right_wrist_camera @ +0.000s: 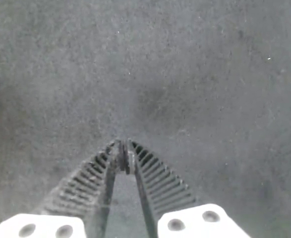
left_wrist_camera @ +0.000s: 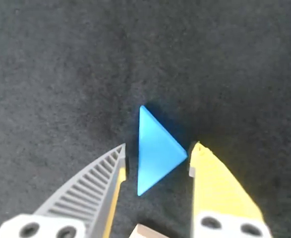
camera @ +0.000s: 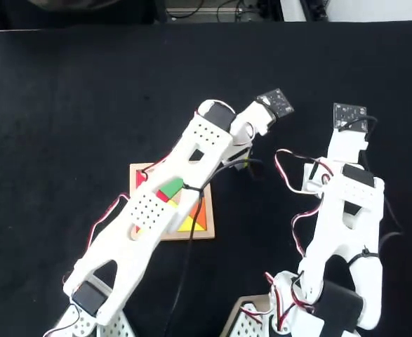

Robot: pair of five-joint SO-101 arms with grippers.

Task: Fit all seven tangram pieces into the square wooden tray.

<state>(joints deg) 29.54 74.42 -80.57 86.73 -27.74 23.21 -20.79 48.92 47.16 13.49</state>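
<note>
My left gripper (left_wrist_camera: 158, 148), fingers apart, straddles the blue triangular piece (left_wrist_camera: 155, 153) outside the partly filled square wooden tray (camera: 191, 236); right gripper (right_wrist_camera: 121, 148) pinched together.

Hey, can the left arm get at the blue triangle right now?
Probably yes: the left end effector is open, one finger on each side of the blue triangle lying on the black cloth, nothing in between.

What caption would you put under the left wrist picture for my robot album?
Open left gripper straddles a blue triangle lying flat on the black tabletop.
</note>
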